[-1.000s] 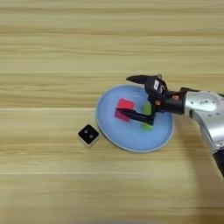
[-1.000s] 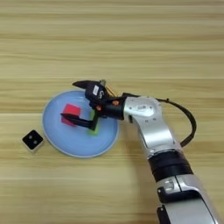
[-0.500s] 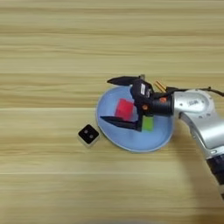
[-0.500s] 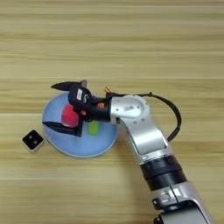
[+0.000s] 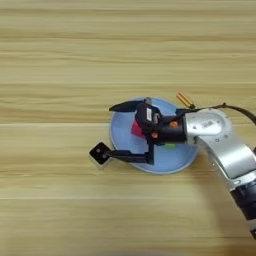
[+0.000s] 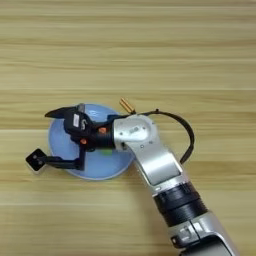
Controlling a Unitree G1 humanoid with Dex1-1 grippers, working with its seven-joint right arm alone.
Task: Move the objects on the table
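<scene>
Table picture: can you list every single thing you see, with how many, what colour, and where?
Table: one, light wood, fills the view.
Plate: one, light blue, round, middle of the table.
Red cube: one, red, on the plate, partly hidden by the gripper.
Green block: one, green, on the plate, mostly hidden.
Black cube: one, black with white edges, on the table just left of the plate.
Screwdriver: one, orange-yellow handle, at the plate's far right rim.
Right gripper: one, black, jaws open, over the plate's left side.
Forearm: one, silver, from the lower right.

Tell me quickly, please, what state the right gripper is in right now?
Right gripper: open, fingers spread wide over the plate's left rim, holding nothing.
</scene>
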